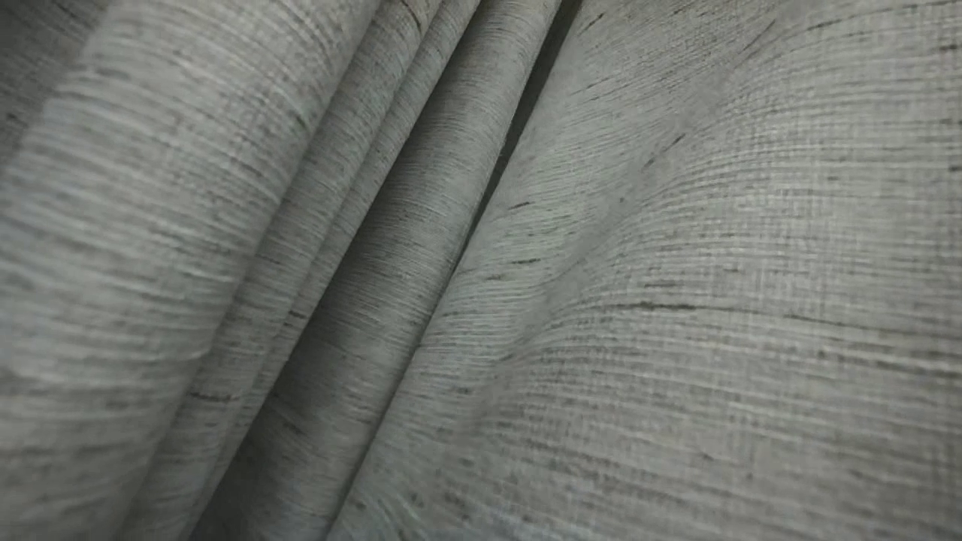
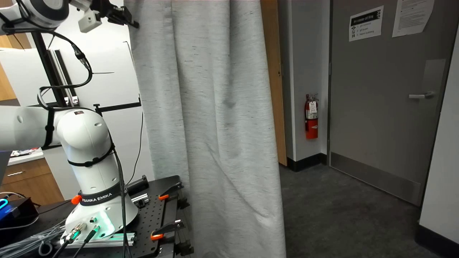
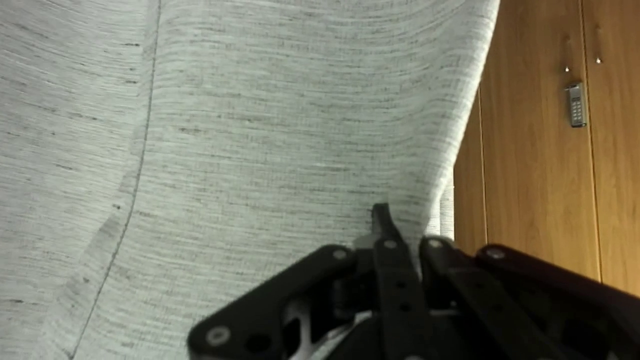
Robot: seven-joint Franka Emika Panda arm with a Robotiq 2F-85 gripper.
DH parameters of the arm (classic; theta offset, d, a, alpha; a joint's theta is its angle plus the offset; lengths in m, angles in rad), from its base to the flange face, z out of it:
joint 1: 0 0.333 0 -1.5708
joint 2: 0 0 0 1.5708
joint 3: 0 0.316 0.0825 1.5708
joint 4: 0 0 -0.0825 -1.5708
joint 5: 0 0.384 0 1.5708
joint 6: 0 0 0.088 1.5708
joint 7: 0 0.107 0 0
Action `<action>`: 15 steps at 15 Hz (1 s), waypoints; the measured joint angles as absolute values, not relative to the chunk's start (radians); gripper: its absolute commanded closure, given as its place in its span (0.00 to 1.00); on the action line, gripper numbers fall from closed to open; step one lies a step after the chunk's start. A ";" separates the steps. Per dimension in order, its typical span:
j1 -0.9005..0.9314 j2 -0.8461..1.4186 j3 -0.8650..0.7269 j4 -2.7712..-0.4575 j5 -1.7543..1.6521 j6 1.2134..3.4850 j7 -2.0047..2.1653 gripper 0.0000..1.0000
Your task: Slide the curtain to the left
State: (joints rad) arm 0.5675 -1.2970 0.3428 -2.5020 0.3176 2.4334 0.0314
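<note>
The curtain (image 2: 208,107) is a large light-grey heathered drape with long folds. It hangs beside the arm in an exterior view, and its folds (image 1: 714,300) fill an exterior view completely. In the wrist view the curtain (image 3: 280,130) covers the left and middle, and its free edge runs down into the jaws. My gripper (image 3: 402,225) is shut on this edge, with one finger in front of the cloth and the other fingertip hidden behind it. In an exterior view the gripper (image 2: 131,19) is at the curtain's upper left edge.
Wooden cabinet doors (image 3: 540,175) stand behind the curtain's edge in the wrist view. The robot base (image 2: 100,215) sits on a black perforated table (image 2: 148,215) with clamps beside the curtain. A grey door (image 2: 380,89) and a fire extinguisher (image 2: 311,122) are at the right.
</note>
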 measured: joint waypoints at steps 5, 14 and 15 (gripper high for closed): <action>0.543 -1.313 0.364 -2.505 0.318 2.433 0.058 0.98; 0.533 -1.318 0.372 -2.508 0.318 2.433 0.063 0.98; 0.533 -1.319 0.372 -2.509 0.318 2.433 0.063 0.98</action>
State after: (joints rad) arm 0.5334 -1.3186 0.3725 -2.5087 0.3176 2.4334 0.0633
